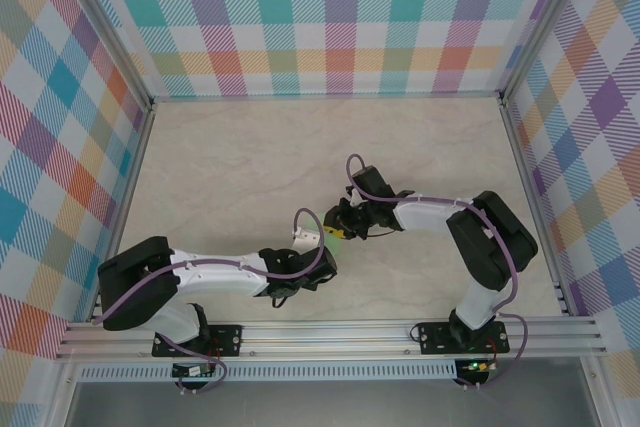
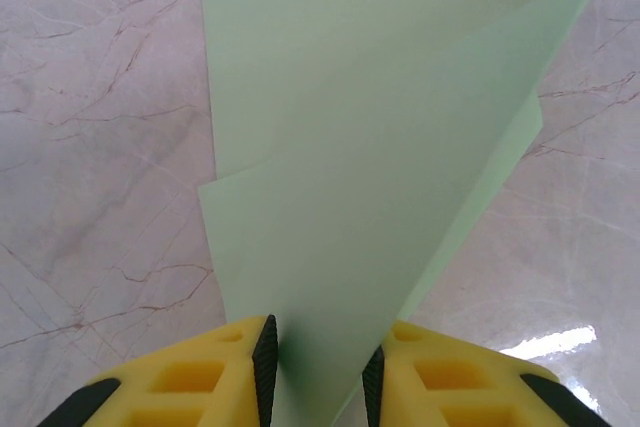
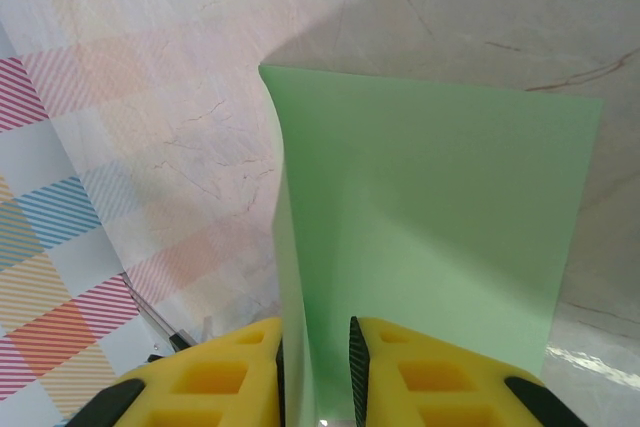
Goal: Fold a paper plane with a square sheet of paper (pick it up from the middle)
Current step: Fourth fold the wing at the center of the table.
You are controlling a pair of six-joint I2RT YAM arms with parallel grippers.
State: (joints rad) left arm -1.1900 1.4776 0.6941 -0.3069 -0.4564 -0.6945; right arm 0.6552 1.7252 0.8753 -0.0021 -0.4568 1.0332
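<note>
One sheet of paper [image 2: 380, 127], pale green and plain, is between both grippers above the table [image 1: 250, 157]. It sits around mid-width, toward the near side.

It's partly folded. In the left wrist view the layers overlap, with a stepped edge on the left and another on the right. The shape widens away from the camera and runs out the top of that view. In the right wrist view it's a flat panel with a straight far edge and square far corners. Its left side curls into a fold that runs down into the jaws.

Left gripper [image 2: 318, 375]: jaws part open around the sheet's near end. The paper fills the gap between the black pads [image 2: 266, 357], with yellow finger bodies either side.

Right gripper [image 3: 316, 372]: jaws part open too, with the curled fold between its pads [image 3: 356, 362] but not pinched.

In the top view the two grippers meet almost tip to tip, with a sliver of green between them. The left arm reaches in low from the lower left and the right arm bends in from the right. Purple cables [image 1: 352, 172] run along both.

The table is beige with a marble pattern, and there's a glare patch in the wrist views. Plaid walls [image 1: 340, 17] stand on three sides. An aluminium rail [image 1: 330, 332] at the near edge carries both bases.
</note>
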